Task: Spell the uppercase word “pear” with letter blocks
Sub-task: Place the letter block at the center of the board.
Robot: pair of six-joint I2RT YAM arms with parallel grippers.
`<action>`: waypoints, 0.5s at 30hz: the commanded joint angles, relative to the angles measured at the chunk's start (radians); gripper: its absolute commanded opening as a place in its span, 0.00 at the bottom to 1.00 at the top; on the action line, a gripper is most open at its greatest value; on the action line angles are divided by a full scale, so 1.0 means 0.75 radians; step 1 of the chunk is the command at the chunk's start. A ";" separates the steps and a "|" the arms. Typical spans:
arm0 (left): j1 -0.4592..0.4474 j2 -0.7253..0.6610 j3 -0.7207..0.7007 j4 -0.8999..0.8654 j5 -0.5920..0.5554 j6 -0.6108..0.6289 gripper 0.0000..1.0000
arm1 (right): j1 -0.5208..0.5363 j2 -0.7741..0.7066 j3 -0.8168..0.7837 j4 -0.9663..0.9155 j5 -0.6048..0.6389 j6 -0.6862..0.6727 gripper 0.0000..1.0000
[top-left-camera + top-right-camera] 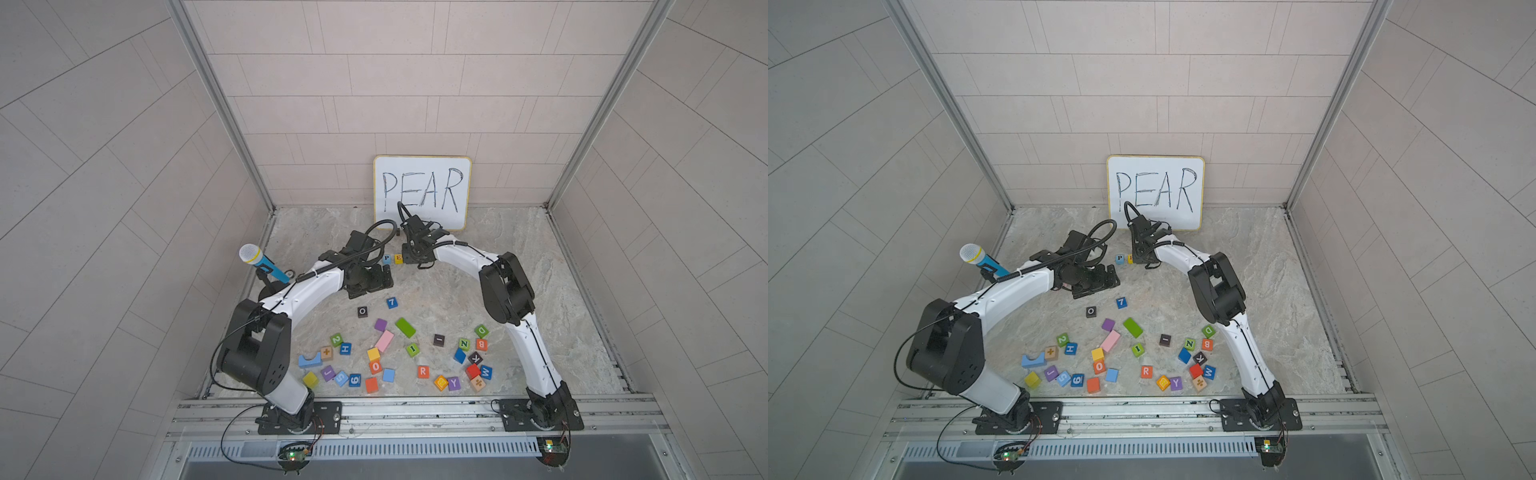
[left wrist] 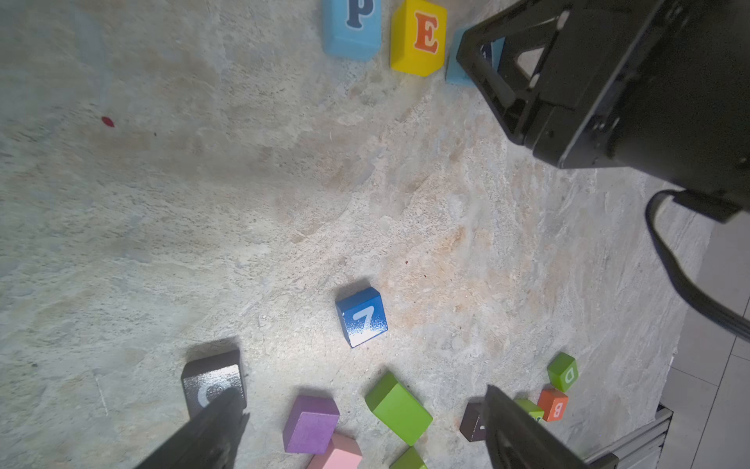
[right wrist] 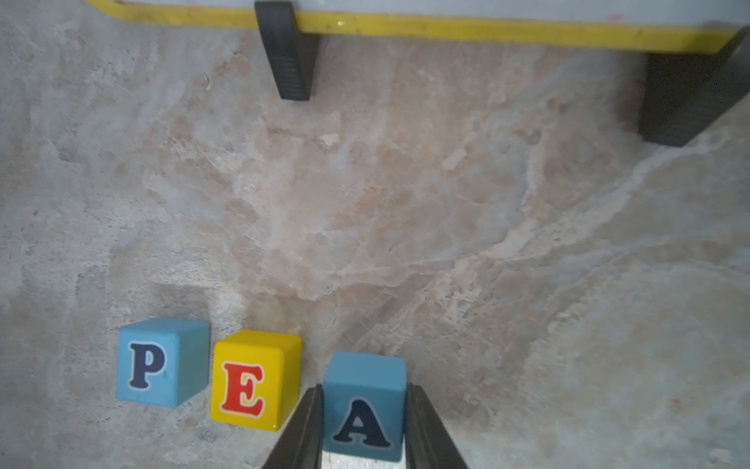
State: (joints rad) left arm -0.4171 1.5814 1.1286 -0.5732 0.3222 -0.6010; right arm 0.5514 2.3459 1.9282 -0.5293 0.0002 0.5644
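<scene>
While the left gripper (image 2: 362, 394) hangs with its fingers spread wide and nothing between them, over the 7 cube (image 2: 361, 316) and the loose pile (image 1: 395, 353), the word is being built further back, in front of the whiteboard (image 1: 422, 191) that reads PEAR. That arm looks parked clear of the row, probably so the two arms do not crowd each other. P (image 3: 148, 363) stands first, letter up, with E (image 3: 247, 381) just beside it across a narrow gap; they follow the board's order and read the same way. A (image 3: 363, 410) comes third, just beside E but not touching it. The right gripper (image 3: 364, 390) clamps it by two side faces, which leaves the letter showing. Whether A has reached the table (image 3: 406, 203) I cannot tell. R (image 1: 423, 371), orange, lies face up in the pile near the front, well apart from the row. By my reading it is the one letter left to fetch.
</scene>
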 commanded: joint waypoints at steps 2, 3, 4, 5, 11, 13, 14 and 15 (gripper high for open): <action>0.006 -0.011 0.007 -0.003 0.010 0.017 0.96 | -0.001 0.039 0.017 -0.054 -0.002 0.005 0.34; 0.006 -0.011 0.007 -0.003 0.008 0.018 0.96 | -0.001 0.038 0.018 -0.054 -0.004 0.006 0.34; 0.006 -0.010 0.006 -0.001 0.008 0.016 0.96 | -0.001 0.038 0.016 -0.052 -0.004 0.006 0.34; 0.005 -0.011 0.007 0.001 0.009 0.015 0.96 | -0.001 0.038 0.017 -0.052 -0.007 0.006 0.35; 0.006 -0.008 0.005 0.001 0.012 0.013 0.96 | -0.001 0.036 0.020 -0.052 -0.007 0.013 0.37; 0.006 -0.011 0.005 0.002 0.012 0.012 0.96 | 0.000 0.036 0.021 -0.053 -0.008 0.015 0.37; 0.006 -0.010 0.004 0.002 0.012 0.013 0.96 | 0.001 0.035 0.021 -0.052 -0.008 0.015 0.38; 0.006 -0.011 0.004 0.001 0.012 0.012 0.96 | 0.001 0.034 0.022 -0.053 -0.008 0.017 0.38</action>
State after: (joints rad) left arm -0.4171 1.5814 1.1286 -0.5724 0.3294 -0.6014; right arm 0.5514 2.3508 1.9320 -0.5331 -0.0113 0.5652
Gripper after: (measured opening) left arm 0.959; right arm 0.378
